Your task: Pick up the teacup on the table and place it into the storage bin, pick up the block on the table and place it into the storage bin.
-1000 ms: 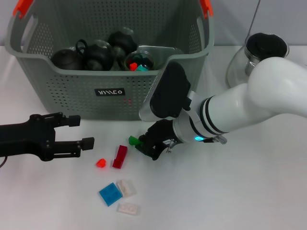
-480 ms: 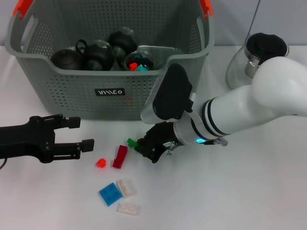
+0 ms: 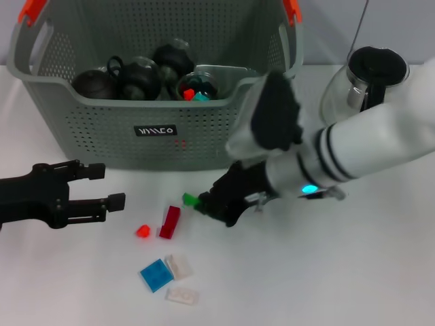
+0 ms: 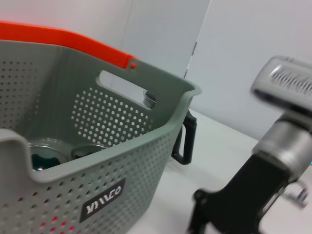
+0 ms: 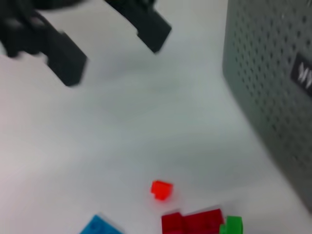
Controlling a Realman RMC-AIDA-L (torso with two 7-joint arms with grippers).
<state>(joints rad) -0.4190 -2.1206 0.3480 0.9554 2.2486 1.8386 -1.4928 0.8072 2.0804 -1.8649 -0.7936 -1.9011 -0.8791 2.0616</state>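
While pinched in the right tool (image 3: 202, 203), the green block (image 3: 189, 199) hangs before the storage bin (image 3: 102, 122).

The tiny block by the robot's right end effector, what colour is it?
Green. The tiny block at the right end effector shows best in the head view.

Only writing anywhere is the little black label (image 3: 155, 130) on the storage bin (image 3: 102, 129). White letters, kinda stylized, can't really read them.

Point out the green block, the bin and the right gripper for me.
Green block (image 3: 189, 199): head view, its top face.
Bin (image 3: 102, 125): head view, front wall.
Right gripper (image 3: 211, 204): head view, between its fingertips, by the green block.
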